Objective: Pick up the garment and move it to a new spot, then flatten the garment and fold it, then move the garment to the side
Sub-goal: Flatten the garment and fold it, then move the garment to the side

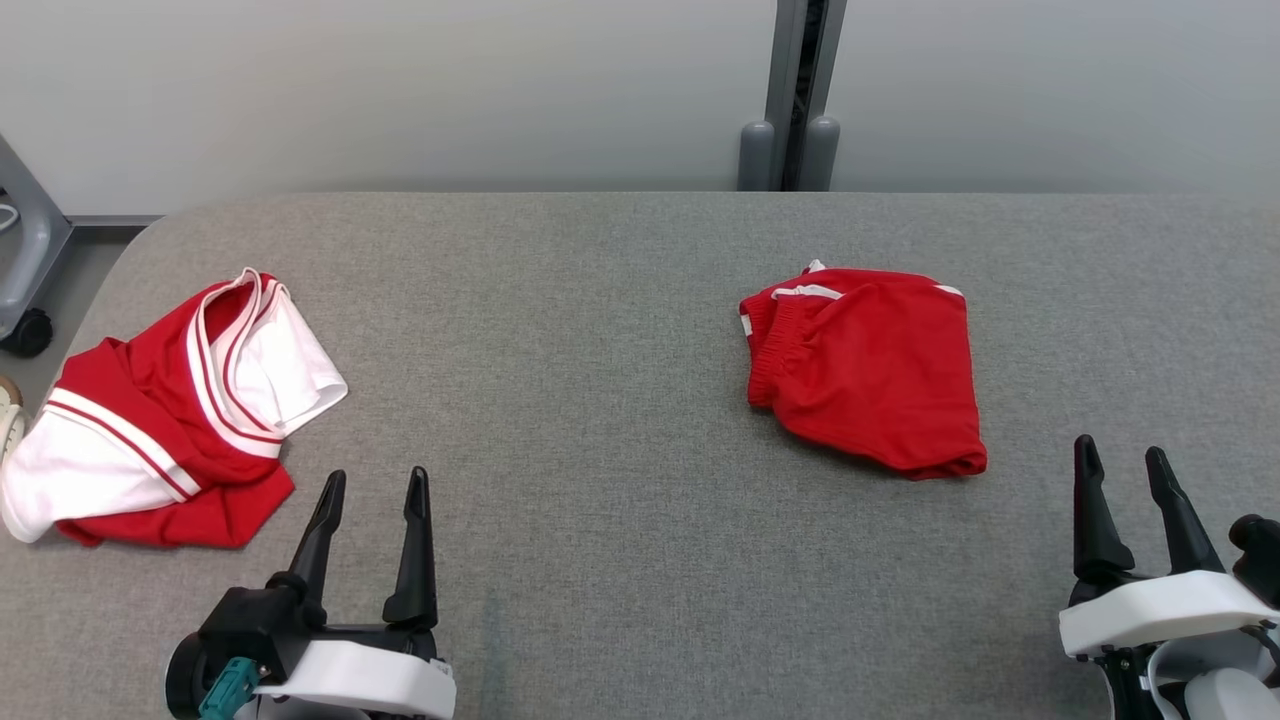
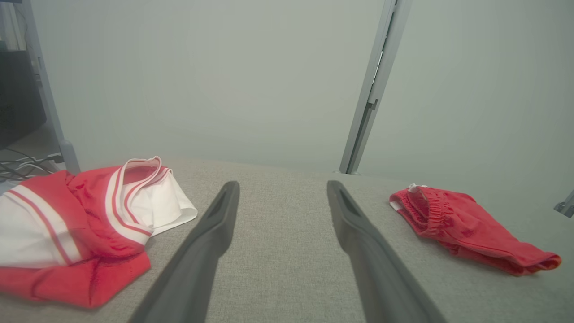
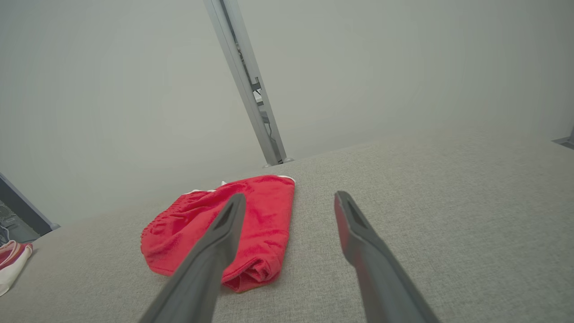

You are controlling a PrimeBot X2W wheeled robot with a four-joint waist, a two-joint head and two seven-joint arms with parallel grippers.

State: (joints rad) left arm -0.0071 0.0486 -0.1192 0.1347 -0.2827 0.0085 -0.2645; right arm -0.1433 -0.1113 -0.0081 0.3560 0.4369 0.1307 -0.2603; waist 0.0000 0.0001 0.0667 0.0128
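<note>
A plain pale grey wall (image 1: 400, 90) fills the top of the frame, evenly lit. A grey metal post (image 1: 805, 60) stands against it, right of centre. Below spreads a table (image 1: 600, 330) covered in grey fabric, its upper left corner rounded. At far left, a black caster (image 1: 27, 333) rests on the grey floor (image 1: 85, 270).

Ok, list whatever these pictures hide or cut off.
Red shorts: inner folds and underside, hidden by the top layer, every view.
Red and white jersey: left wrist view's left edge cuts it off; crumpled folds hide its full shape.
Table: right end, past the head view's edge.
Pale object: cut by head view's left edge.
</note>
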